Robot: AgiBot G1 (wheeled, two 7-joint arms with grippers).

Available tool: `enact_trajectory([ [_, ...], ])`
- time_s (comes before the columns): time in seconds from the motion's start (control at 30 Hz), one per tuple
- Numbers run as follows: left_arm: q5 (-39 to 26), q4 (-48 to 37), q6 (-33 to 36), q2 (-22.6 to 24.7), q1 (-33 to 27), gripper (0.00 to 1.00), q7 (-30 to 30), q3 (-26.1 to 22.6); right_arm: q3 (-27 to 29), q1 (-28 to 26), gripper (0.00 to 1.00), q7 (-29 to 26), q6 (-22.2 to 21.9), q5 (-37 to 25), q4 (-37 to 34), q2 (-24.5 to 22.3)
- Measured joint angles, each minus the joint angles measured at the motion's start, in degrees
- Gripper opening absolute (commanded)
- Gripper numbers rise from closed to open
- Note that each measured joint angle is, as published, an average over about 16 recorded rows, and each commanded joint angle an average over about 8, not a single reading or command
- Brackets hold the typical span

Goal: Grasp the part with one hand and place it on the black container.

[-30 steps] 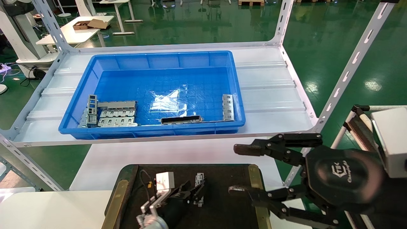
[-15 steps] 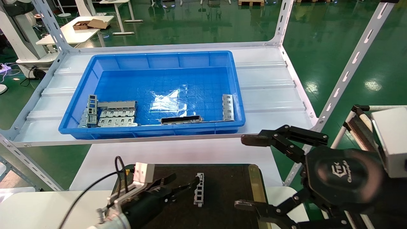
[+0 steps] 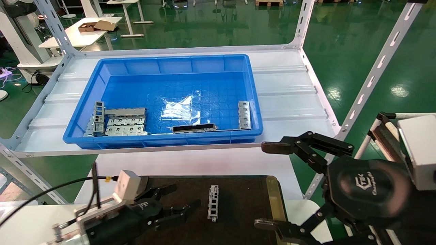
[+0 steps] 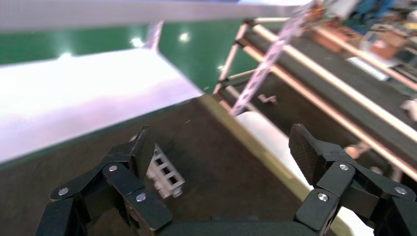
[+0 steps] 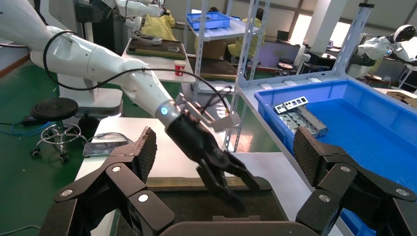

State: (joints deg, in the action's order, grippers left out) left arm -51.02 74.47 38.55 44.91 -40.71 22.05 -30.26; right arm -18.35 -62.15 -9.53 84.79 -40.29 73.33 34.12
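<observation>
The part (image 3: 213,202), a narrow silver-grey strip with rectangular cutouts, lies flat on the black container (image 3: 242,211), near its middle. It also shows in the left wrist view (image 4: 164,172). My left gripper (image 3: 184,196) is open and empty, drawn back to the left of the part and apart from it. My right gripper (image 3: 270,185) is open and empty, hanging at the tray's right side. The right wrist view shows the left gripper (image 5: 230,187) over the black container (image 5: 206,209).
A blue bin (image 3: 163,98) on the white shelf behind holds wider grey stamped plates (image 3: 124,122), a dark bar (image 3: 194,128) and another silver strip (image 3: 244,115). White shelf posts (image 3: 374,68) stand at right. A brass rail (image 3: 276,204) edges the tray.
My left gripper let go of the part, which now lies on the black tray, and pulled back to the left. My right gripper opened wider and shifted slightly right.
</observation>
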Motion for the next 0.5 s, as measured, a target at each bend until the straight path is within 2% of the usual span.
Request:
enact_trajectory([
  [0.23, 5.9, -2.2, 9.4, -1.4, 1.3, 1.0, -7.9, 5.1, 0.0, 0.0, 1.0, 0.0, 0.0, 0.0, 0.0, 0.0],
  [0.5, 8.3, -3.3, 13.1, -2.1, 1.4, 1.0, -10.6, 7.0, 0.0, 0.0, 1.0, 0.0, 0.0, 0.0, 0.0, 0.0],
])
